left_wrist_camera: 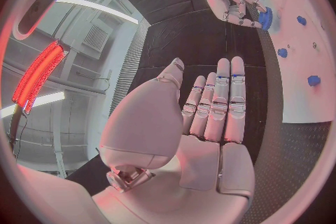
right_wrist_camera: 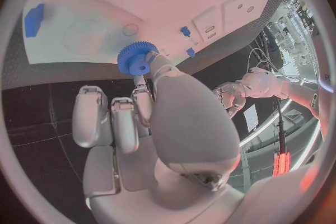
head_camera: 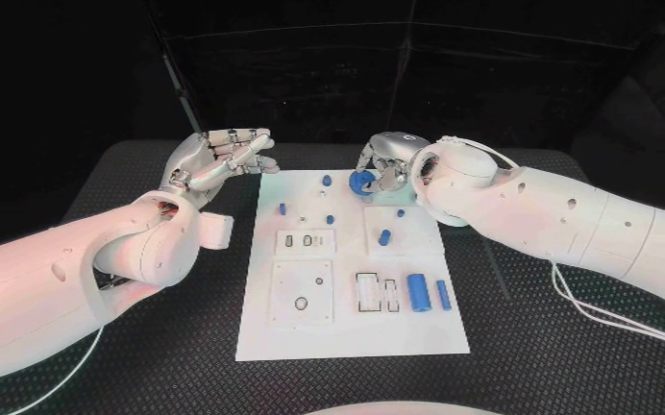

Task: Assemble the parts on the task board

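Black mesh matting covers the bench (head_camera: 554, 357), and behind it the background is dark.

At about 12 o'clock of the white task board (head_camera: 354, 333) is the right hand (head_camera: 381, 167). It pinches a blue gear (head_camera: 361, 183) between thumb and fingertips, and the other fingers are curled beside it. The right wrist view shows the gear's (right_wrist_camera: 136, 58) toothed rim at the far edge of the board (right_wrist_camera: 91, 22), but I cannot tell if it already touches the plate or is a little above it.

Going outward from this hand, toward 8 o'clock, small blue pegs stand on the board: one near the gear (head_camera: 327, 181), one lower at the left side (head_camera: 282, 209), one in the middle (head_camera: 330, 218). A square plate (head_camera: 392, 225) carries a short blue part (head_camera: 384, 237). At about 5 o'clock lie a large blue cylinder (head_camera: 417, 293) and a thinner blue pin (head_camera: 444, 295), next to each other near some rectangular slots (head_camera: 377, 292).

The left hand (head_camera: 222, 158) is at about 10 o'clock, off the board over the bench. In its wrist view the palm and fingers (left_wrist_camera: 217, 112) are flat and apart, and it holds nothing.

I judge that the step in hand is to seat the gear at the top of the board, and most parts are not yet assembled. The next move probably needs the gear's hole lined up exactly over its post, then a straight push down, then the fingers let go without tilting the gear.
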`<state>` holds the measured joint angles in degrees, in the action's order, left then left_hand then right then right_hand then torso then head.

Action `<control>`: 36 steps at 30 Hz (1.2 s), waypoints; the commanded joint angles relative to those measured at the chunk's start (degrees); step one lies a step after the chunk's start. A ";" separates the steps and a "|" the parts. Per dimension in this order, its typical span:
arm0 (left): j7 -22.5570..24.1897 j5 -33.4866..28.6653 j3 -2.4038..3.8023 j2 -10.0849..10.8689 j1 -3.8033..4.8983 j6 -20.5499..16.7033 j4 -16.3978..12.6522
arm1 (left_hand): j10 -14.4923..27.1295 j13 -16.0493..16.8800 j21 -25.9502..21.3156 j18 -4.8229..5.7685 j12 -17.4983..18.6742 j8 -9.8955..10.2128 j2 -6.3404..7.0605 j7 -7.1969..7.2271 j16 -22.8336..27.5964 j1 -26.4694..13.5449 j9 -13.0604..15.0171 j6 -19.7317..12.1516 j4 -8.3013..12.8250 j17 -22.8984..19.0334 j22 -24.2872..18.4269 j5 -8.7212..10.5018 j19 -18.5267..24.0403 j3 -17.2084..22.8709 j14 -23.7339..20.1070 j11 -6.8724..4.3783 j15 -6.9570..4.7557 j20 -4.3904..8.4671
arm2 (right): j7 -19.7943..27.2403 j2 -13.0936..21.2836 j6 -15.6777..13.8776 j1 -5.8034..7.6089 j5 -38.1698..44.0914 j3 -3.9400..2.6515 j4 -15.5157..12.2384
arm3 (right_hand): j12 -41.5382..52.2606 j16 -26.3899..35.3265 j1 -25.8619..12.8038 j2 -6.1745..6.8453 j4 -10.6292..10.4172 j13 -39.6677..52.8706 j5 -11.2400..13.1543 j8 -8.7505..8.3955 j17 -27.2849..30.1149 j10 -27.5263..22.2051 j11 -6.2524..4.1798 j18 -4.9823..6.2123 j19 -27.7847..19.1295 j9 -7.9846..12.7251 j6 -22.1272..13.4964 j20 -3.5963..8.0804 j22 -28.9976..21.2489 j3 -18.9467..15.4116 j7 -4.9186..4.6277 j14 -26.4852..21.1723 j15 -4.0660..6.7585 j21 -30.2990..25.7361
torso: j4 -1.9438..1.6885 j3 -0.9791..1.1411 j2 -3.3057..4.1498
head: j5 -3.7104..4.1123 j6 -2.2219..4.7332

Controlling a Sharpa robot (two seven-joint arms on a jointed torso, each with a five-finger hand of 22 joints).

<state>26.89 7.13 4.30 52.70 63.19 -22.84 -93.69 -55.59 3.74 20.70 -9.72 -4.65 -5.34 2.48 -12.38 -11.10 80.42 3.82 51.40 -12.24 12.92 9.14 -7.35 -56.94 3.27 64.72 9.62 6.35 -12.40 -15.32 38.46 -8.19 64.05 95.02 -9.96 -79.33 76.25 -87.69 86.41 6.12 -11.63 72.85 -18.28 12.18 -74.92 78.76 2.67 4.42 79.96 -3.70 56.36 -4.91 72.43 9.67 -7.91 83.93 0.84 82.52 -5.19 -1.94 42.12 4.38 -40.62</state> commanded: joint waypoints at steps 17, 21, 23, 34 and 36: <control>-0.20 -0.02 0.06 -0.12 0.08 0.66 -0.21 | -0.31 -0.08 0.26 -0.68 0.34 0.33 -0.60 0.02 0.32 -0.06 -0.05 0.35 0.36 0.12 -0.04 0.20 -0.40 -0.23 0.26 0.14 0.08 0.03 | -0.31 -8.98 -2.13 0.17 2.18 0.13 4.44 | 0.22 -0.19 -0.88 0.05 -0.04 -0.09 -0.07 -0.67 -9.89 0.13 0.16 -0.95 0.66 -0.05 0.75 -0.05 0.67 0.83 0.06 4.98 0.45 0.51 | -0.10 0.00 0.03 | -0.61 -0.22; -0.26 -0.02 0.06 -0.18 0.08 0.67 -0.17 | -0.29 -0.09 0.22 -0.67 0.38 0.37 -0.61 0.01 0.39 -0.05 -0.05 0.34 0.39 0.14 -0.06 0.20 -0.34 -0.26 0.20 0.16 0.10 0.02 | -0.32 -10.54 -1.84 0.17 2.61 0.36 6.24 | 0.07 -0.18 -1.09 0.15 -0.06 -0.23 -0.04 -0.80 -9.86 -0.02 0.22 -0.97 0.72 -0.04 0.61 -0.07 0.79 1.01 0.00 4.97 0.41 0.55 | -0.06 0.04 0.04 | -0.76 -0.32; -0.29 -0.02 0.06 -0.18 0.08 0.67 -0.15 | -0.29 -0.09 0.21 -0.66 0.39 0.38 -0.61 0.01 0.41 -0.05 -0.06 0.33 0.40 0.15 -0.07 0.20 -0.32 -0.27 0.19 0.16 0.10 0.01 | -0.31 -11.03 -1.70 0.17 2.71 0.88 6.85 | 0.07 -0.18 -1.09 0.15 -0.06 -0.23 -0.04 -0.80 -9.86 -0.02 0.22 -0.97 0.72 -0.04 0.61 -0.07 0.79 1.01 0.00 4.97 0.41 0.55 | 0.00 0.03 0.04 | -0.83 -0.36; -0.42 -0.02 0.06 -0.38 0.08 0.71 0.01 | -0.24 -0.09 0.13 -0.64 0.48 0.47 -0.62 -0.03 0.53 -0.02 -0.06 0.31 0.47 0.19 -0.11 0.20 -0.19 -0.32 0.10 0.20 0.14 -0.01 | -0.12 -13.24 0.31 0.18 2.86 2.90 9.08 | -0.05 -0.14 -1.57 0.31 -0.12 -0.32 0.18 -1.01 -9.81 -0.21 0.34 -0.98 0.73 -0.05 0.42 -0.14 0.85 1.38 -0.11 4.95 0.31 0.56 | 0.10 0.11 0.03 | -0.90 -0.64; -0.44 -0.02 0.06 -0.40 0.08 0.72 0.03 | -0.24 -0.09 0.13 -0.64 0.48 0.47 -0.62 -0.03 0.53 -0.02 -0.06 0.31 0.47 0.19 -0.11 0.20 -0.19 -0.32 0.10 0.20 0.14 -0.01 | -0.10 -13.41 0.65 0.18 2.86 3.26 9.31 | -0.06 -0.15 -1.65 0.35 -0.11 -0.32 0.28 -1.04 -9.81 -0.23 0.35 -0.99 0.73 -0.06 0.41 -0.16 0.86 1.44 -0.12 4.95 0.30 0.56 | 0.10 0.09 0.02 | -0.87 -0.70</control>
<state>26.56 7.12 4.30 52.38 63.20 -22.77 -93.62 -55.59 3.74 20.70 -9.72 -4.43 -4.95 2.48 -12.38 -10.82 80.42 3.82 51.40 -12.08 13.02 9.08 -7.35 -56.95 3.10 64.72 9.62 6.35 -12.40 -15.72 25.14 -9.11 64.31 97.44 -6.89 -70.02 76.25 -87.69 85.31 6.62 -11.62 72.57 -18.17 10.75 -74.90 78.82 2.76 4.43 80.38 -3.61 56.74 -4.93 73.23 10.82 -8.07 83.93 0.83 82.92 -5.10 -1.86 42.16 3.47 -41.26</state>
